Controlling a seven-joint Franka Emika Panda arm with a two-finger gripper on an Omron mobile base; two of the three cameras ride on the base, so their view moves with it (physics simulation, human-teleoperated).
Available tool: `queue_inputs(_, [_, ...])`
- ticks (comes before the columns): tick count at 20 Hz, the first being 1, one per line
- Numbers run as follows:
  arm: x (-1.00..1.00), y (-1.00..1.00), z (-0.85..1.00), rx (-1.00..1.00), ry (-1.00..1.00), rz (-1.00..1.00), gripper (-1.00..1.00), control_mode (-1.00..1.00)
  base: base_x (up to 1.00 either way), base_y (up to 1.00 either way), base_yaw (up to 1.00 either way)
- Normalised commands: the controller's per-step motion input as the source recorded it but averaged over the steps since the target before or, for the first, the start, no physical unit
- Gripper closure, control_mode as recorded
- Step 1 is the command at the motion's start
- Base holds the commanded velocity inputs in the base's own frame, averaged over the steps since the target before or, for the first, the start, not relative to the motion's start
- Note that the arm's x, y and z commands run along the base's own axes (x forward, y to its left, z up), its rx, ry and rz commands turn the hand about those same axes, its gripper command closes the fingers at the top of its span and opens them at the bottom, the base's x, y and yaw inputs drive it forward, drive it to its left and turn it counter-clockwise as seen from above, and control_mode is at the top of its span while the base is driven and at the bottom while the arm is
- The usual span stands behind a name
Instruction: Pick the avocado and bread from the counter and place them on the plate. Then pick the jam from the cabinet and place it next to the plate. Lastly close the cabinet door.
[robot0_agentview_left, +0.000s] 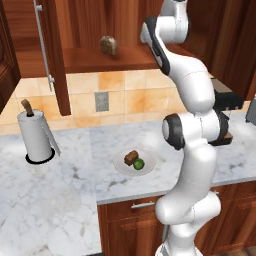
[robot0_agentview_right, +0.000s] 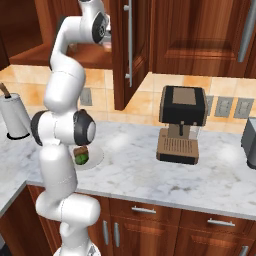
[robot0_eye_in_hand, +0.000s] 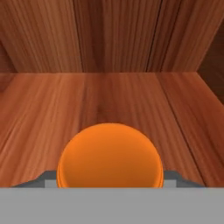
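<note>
Orange and close, the jam (robot0_eye_in_hand: 110, 155) sits on the cabinet (robot0_agentview_left: 112, 59) shelf board, with the gripper (robot0_eye_in_hand: 110, 177) at its two sides; whether the jaws actually clamp it cannot be told. Down on the counter (robot0_agentview_left: 75, 170), the bread (robot0_agentview_left: 131, 157) and avocado (robot0_agentview_left: 139, 163) lie touching on the plate (robot0_agentview_left: 121, 167). Beside the arm, the cabinet door (robot0_agentview_right: 131, 50) stands open.

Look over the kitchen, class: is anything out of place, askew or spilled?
Nothing spilled or damaged. The cabinet door stands open, and a speckled lump sits on the shelf. Bread and avocado lie neatly on the plate.
</note>
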Motion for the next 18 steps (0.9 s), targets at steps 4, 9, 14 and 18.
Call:
queue_inputs(4, [-1.00,0.29,-0.08,0.00,0.00,0.00,1.00,-1.00,0.00,0.00,0.00])
queue_inputs(9, [-1.00,0.43,-0.07,-0.02,0.00,0.00,1.00,-1.00,0.00,0.00,0.00])
queue_inputs(14, [-1.00,0.19,-0.01,0.00,0.00,0.00,1.00,-1.00,0.00,0.00,0.00])
queue_inputs(18, [-1.00,0.01,-0.07,0.00,0.00,0.00,1.00,-1.00,0.00,0.00,0.00])
